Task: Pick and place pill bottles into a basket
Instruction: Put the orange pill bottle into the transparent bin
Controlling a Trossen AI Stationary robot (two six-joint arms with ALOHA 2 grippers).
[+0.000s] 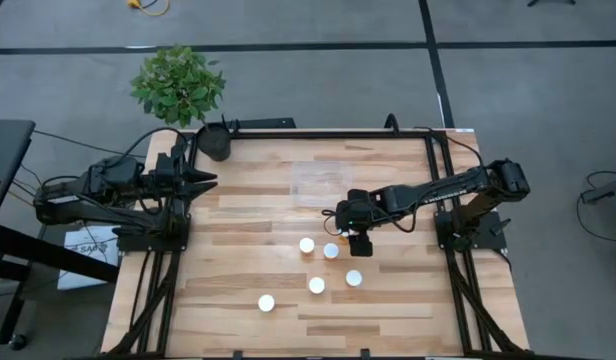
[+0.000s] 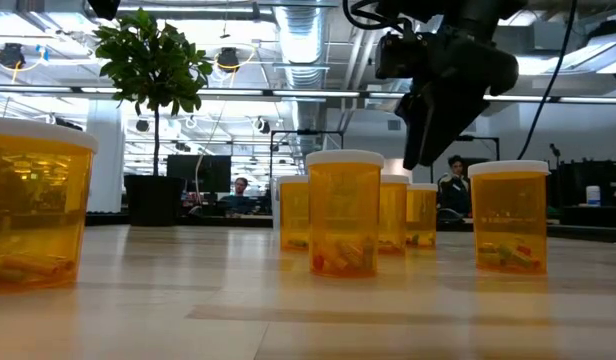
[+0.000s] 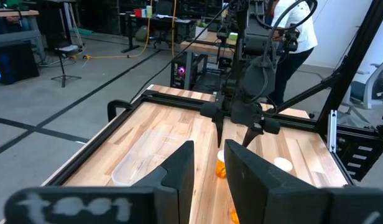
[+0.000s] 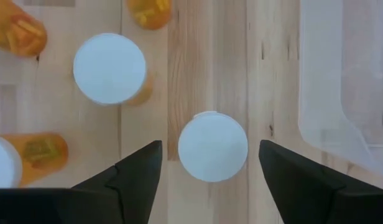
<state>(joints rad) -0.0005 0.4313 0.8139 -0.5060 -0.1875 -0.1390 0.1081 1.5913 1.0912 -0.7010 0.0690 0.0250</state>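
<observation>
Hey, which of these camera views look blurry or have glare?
Low view: the nearest pill bottle at the left edge is soft, and the ceiling lights glare. Left wrist view: the left gripper is blurred up close. Right wrist view: evenly lit; the basket shows faintly.

text: "SAF", perhaps partial | on: white sheet [image 1: 85,243] beside table

Six pill bottles [image 1: 316,285] with white caps stand on the wooden counter [image 1: 238,300]. The right end effector [image 1: 359,244] hangs just above one of them. The clear basket [image 1: 322,183] sits near the far edge. The left end effector [image 1: 206,181] waits at the left side, near a green plant [image 1: 177,84].
</observation>
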